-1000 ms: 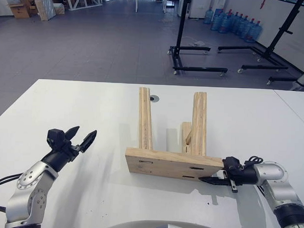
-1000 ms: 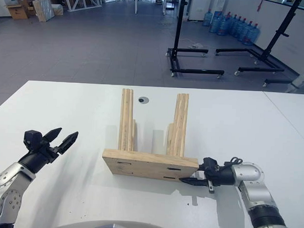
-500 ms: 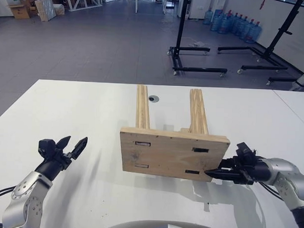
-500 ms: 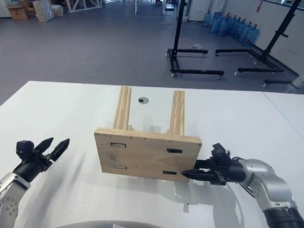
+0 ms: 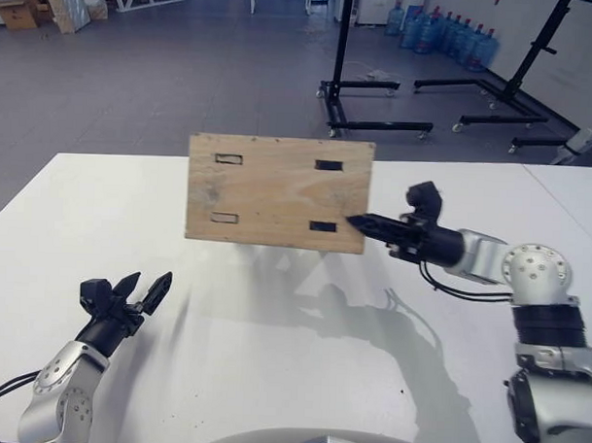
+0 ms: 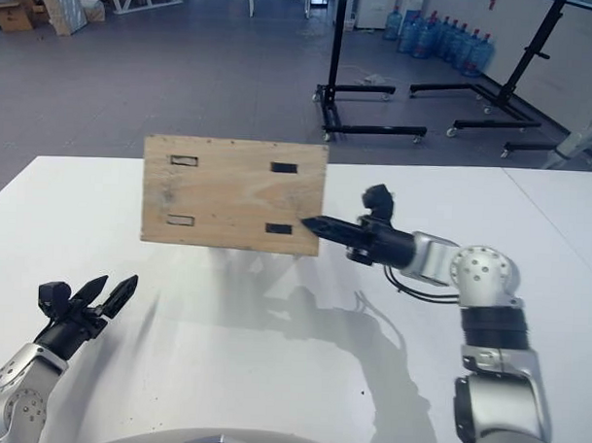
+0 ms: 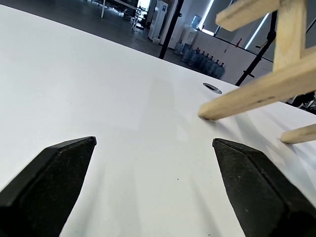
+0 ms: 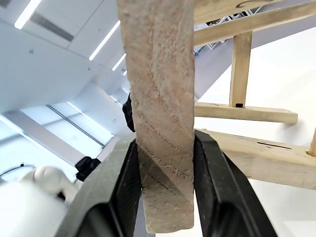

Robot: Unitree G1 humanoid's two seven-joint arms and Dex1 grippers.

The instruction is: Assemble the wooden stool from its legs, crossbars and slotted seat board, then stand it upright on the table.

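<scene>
Now stool [image 5: 278,190] aloft, seat edge in right gripper [image 5: 359,224]

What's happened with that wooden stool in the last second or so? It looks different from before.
The right pincer, shut on the edge of the seat board throughout, swung it up from resting on its edge on the table. The board rose, and its slotted face now fronts the head camera. The left pincer stayed open and empty over the table's near left.
</scene>
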